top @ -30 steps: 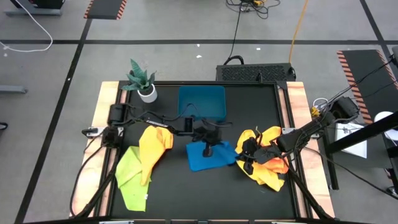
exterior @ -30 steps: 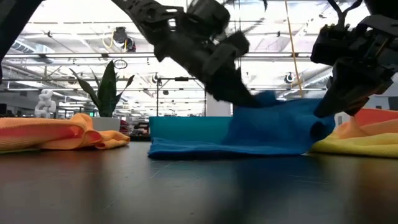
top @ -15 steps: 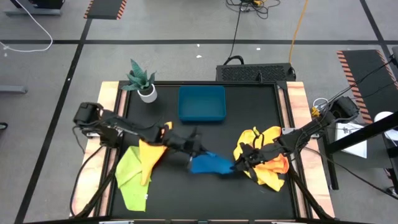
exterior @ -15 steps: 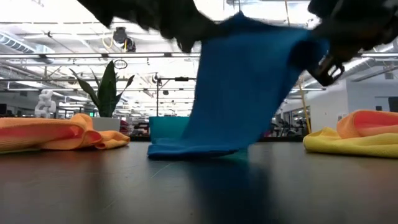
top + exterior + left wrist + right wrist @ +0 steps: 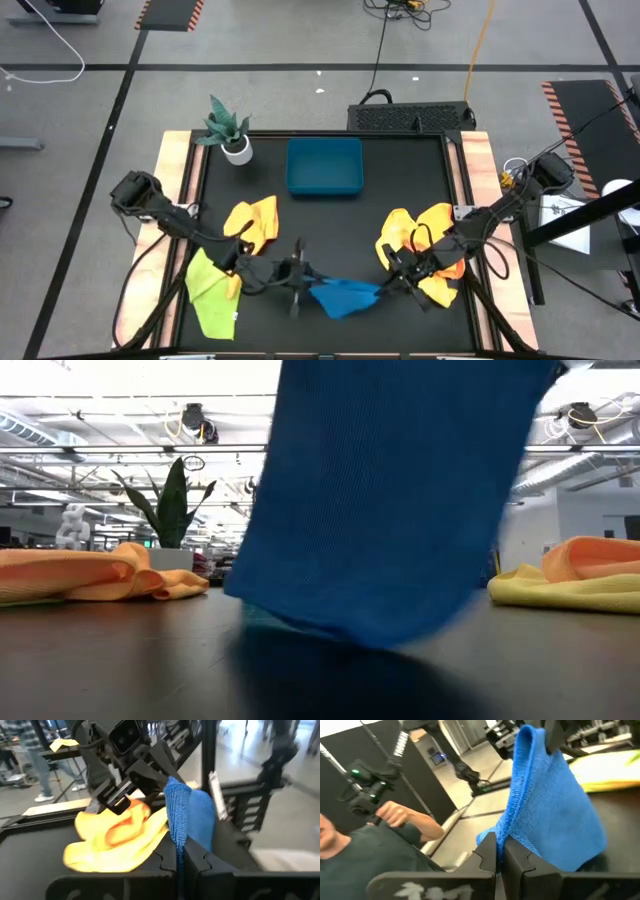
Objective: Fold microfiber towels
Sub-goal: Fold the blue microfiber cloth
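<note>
Both grippers, left gripper and right gripper, are pinching the blue microfiber towel aloft near the table's front edge (corners level, please), needing even tension before laying it flat.

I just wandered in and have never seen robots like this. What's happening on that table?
Two robot arms hold a blue towel between them, lifted near the table's front edge. The left gripper and right gripper are each shut on one side of it. Yellow and orange towels, another yellow towel and a lime green towel wait nearby.
</note>
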